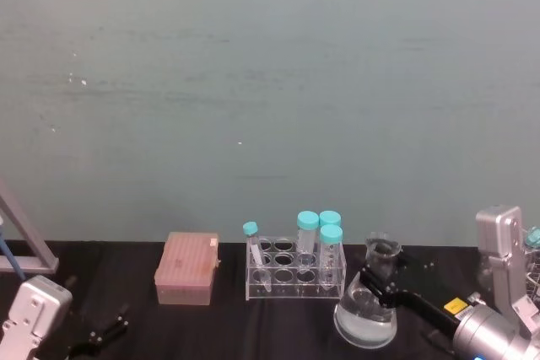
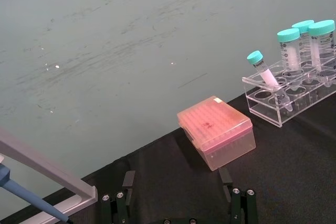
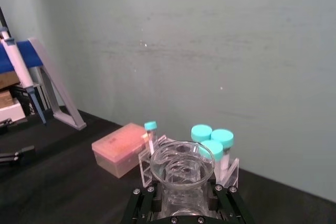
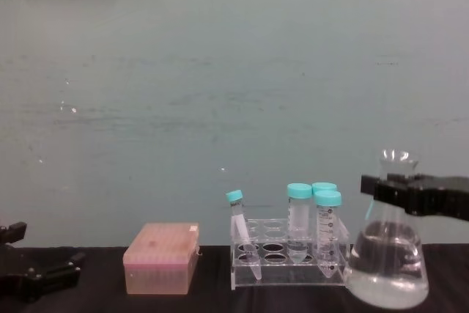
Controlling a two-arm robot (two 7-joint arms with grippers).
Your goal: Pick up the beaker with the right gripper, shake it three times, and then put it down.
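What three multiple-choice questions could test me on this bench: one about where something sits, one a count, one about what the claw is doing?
1. The pink box sits: A) on the robot's left of the tube rack; B) on its right; C) on top of it.
2. How many teal-capped tubes stand in the rack? A) two; B) four; C) six.
3. The right gripper is: A) open and empty; B) clamped on the neck of the beaker; C) holding a tube.

Answers:
1A, the box lies apart from the rack, toward the parked, open left gripper.
2B, there are three large tubes and one small tilted one.
3B, its jaws press both sides of the neck.
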